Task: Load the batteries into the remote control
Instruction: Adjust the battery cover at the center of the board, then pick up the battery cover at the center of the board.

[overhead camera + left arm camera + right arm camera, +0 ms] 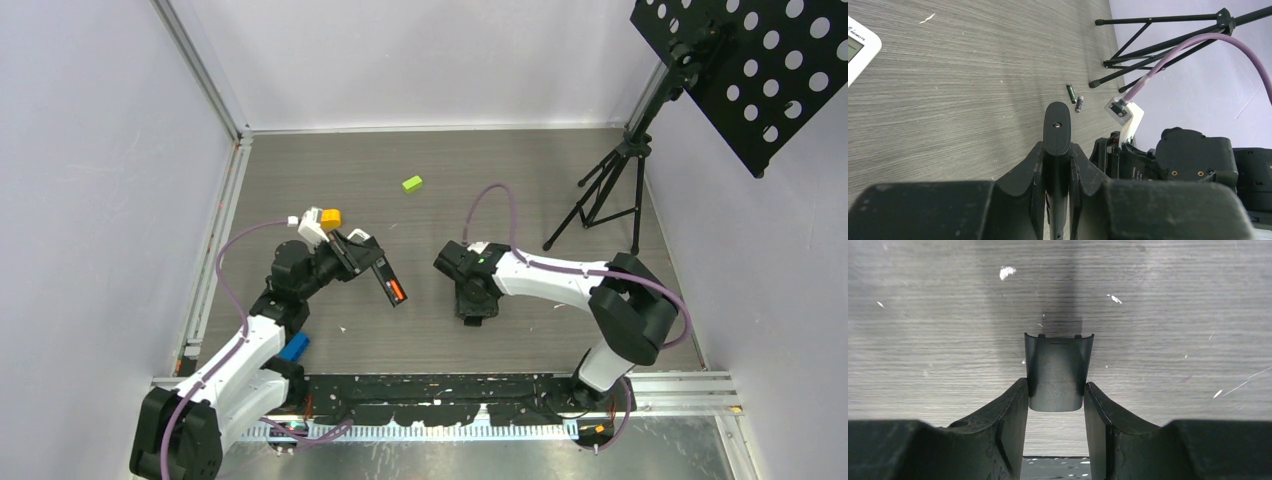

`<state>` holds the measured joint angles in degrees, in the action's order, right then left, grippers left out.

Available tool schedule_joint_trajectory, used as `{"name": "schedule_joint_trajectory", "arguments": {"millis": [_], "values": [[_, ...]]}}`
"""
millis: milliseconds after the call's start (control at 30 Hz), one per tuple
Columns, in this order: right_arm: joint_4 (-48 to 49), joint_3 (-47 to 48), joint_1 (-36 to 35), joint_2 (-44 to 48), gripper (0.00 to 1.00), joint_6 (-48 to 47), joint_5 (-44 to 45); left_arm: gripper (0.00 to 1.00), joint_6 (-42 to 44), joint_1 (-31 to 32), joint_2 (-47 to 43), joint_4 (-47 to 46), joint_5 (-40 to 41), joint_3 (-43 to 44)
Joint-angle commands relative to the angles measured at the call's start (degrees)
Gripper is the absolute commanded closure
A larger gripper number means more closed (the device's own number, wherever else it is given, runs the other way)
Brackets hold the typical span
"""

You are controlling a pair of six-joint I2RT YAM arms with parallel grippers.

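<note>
1. The left gripper (1056,150) is clamping the remote control (1057,120) tightly between its jaws; the two loose batteries (1071,93) are lying well ahead of them.
2. The right gripper (1055,385) is pinching the battery cover (1058,360) with its jaws half-spread and touching both edges; lifting it level is probably safest.

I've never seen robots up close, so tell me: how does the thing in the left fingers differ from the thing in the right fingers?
The remote in the left fingers is long and narrow; the cover between the right fingers is short and curved. The remote shows an orange battery inside; the cover holds nothing. Both are black and gripped from two sides.
</note>
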<state>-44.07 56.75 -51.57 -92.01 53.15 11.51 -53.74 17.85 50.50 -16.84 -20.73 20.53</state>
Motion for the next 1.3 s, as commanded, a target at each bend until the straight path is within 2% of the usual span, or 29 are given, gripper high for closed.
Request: {"name": "schedule_joint_trajectory", "arguments": {"millis": [0,133,267,333,467,500,700,1033,1267], "values": [[-0.58,1.68,-1.13,-2.55,0.58,-14.01,1.27,1.0,3.19,-0.35,-0.33,0.32,0.55,2.43],[-0.83,1.9,-1.34,-4.16,0.51,-17.31,2.71,1.0,4.61,-0.36,-1.34,3.67,2.29,2.75],[0.05,1.31,-1.37,-2.95,0.32,-17.04,2.6,1.0,5.1,-0.44,-1.72,5.31,2.89,3.06],[0.65,0.37,-1.35,-1.73,0.26,-15.62,2.73,1.0,5.42,-0.44,-1.6,6.1,2.97,3.44],[1.07,-1.87,-1.38,0.38,0.23,-9.84,2.13,1.0,5.19,-0.44,-0.69,6.29,2.49,4.02],[1.54,-2.74,-1.34,0.94,0.24,-8.6,1.5,1.0,4.83,-0.44,-0.15,5.82,2.3,4.11],[3.83,-6.82,-1.34,1.92,0.42,-4.89,-0.8,1.0,2.22,-0.44,4.34,-0.36,-1.15,4.33],[6.51,-7.45,-1.34,3.01,0.6,-7.25,1.56,1.0,-1.95,0.04,16.42,-10.33,-11.16,6.72],[8.26,-5.99,-1.43,11.45,0.61,-10.45,2.82,1.0,-3.81,3.22,25.74,-22.26,-13.7,7.11]]}}
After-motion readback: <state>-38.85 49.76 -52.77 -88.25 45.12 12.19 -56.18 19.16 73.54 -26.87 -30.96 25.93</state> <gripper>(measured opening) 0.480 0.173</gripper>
